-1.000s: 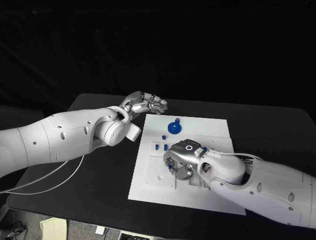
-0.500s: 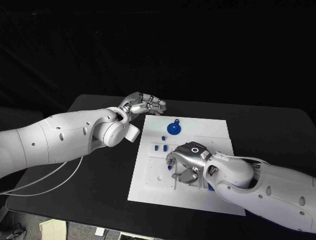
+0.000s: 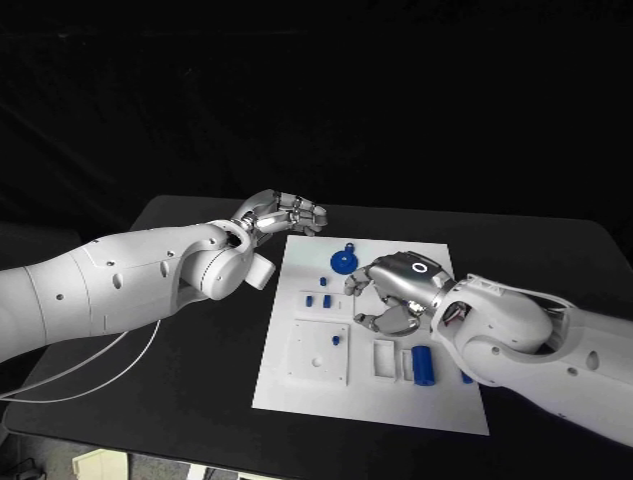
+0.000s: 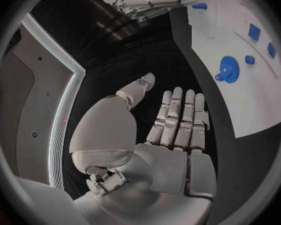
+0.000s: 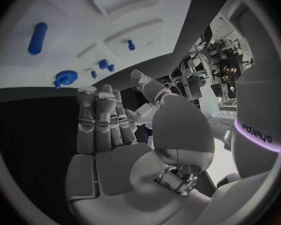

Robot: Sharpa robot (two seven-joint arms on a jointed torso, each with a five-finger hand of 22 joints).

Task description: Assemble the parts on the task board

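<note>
The white task board (image 3: 362, 400) lies in the middle of the black table. A blue gear (image 3: 345, 262) sits near its far edge, with small blue pieces (image 3: 319, 298) just nearer. A blue cylinder (image 3: 424, 364) lies in a slot on the near right part, and a small blue peg (image 3: 335, 339) stands in a raised white block. My right hand (image 3: 396, 295) hovers over the board's middle, fingers apart, holding nothing; its fingers (image 5: 100, 120) are curled. My left hand (image 3: 280, 213) hangs over the table off the board's far left corner, empty, with fingers (image 4: 178, 117) part curled.
Bare black table (image 3: 201, 360) surrounds the board on all sides. The left wrist view shows the board (image 4: 240, 85), the gear (image 4: 228, 66) and my right hand (image 4: 143, 0) beyond. The right wrist view shows the cylinder (image 5: 37, 37) and gear (image 5: 65, 77).
My right hand has risen and drawn from the board's near middle toward its far side, uncovering the blue cylinder in its slot. The left hand has stayed put.
</note>
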